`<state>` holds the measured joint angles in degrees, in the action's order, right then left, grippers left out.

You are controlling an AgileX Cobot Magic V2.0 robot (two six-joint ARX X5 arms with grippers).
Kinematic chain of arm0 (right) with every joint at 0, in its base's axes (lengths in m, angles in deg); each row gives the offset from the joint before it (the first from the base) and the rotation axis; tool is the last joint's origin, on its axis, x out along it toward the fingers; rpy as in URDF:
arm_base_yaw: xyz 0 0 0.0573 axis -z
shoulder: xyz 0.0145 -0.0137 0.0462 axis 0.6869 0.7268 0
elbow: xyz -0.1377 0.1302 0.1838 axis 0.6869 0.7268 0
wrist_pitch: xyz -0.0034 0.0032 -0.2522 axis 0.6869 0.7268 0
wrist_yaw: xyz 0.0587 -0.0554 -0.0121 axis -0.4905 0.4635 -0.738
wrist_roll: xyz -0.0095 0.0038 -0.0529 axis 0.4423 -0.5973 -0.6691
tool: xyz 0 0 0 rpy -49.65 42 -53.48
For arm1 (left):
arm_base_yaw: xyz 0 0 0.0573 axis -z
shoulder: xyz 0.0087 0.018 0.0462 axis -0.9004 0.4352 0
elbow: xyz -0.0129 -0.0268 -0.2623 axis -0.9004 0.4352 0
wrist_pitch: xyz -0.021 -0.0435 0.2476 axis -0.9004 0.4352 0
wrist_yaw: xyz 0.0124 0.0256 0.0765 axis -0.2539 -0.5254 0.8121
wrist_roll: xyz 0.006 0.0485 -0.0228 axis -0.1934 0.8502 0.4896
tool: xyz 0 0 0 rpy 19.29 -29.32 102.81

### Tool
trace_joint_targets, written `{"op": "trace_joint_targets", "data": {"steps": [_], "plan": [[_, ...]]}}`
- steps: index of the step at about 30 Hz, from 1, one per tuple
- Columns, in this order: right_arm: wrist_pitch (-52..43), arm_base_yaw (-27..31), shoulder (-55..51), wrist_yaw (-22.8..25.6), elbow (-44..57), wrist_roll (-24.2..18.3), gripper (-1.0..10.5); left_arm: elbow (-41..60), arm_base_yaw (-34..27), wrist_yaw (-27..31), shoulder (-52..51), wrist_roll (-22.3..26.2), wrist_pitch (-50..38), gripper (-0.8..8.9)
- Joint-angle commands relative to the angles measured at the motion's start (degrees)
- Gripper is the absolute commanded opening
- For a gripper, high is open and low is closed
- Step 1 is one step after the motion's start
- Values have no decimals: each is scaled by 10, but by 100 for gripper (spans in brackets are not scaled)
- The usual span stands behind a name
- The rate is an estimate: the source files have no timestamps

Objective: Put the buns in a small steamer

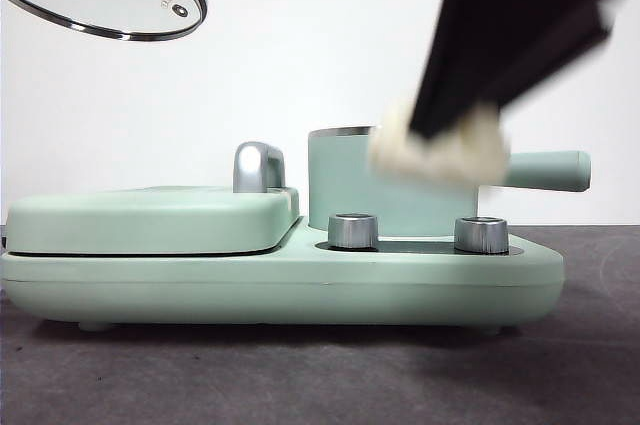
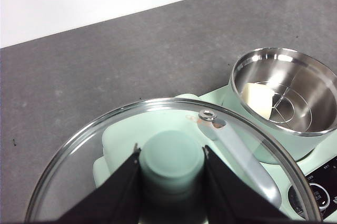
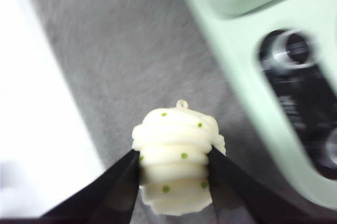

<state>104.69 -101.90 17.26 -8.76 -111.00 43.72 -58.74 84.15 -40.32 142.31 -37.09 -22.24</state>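
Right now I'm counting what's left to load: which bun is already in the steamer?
The smooth cream-white bun, lying inside the steamer. The ribbed green-dotted bun is held in the right hand.

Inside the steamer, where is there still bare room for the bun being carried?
In the steamer, the smooth bun fills the side nearest the lid that the left hand holds; the rest of the rack is bare. The right hand holds the dotted bun over grey table beside the cooker.
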Motion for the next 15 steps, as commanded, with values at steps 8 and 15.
{"op": "trace_joint_targets", "data": {"steps": [8, 15], "plan": [[89, 86, 34, 11, -223, 31, 184, -9, 2, -1, 3, -2, -17, 17], [91, 186, 132, -42, -310, -3, 184, -9, 2, -1, 3, -2, -16, 17]]}}
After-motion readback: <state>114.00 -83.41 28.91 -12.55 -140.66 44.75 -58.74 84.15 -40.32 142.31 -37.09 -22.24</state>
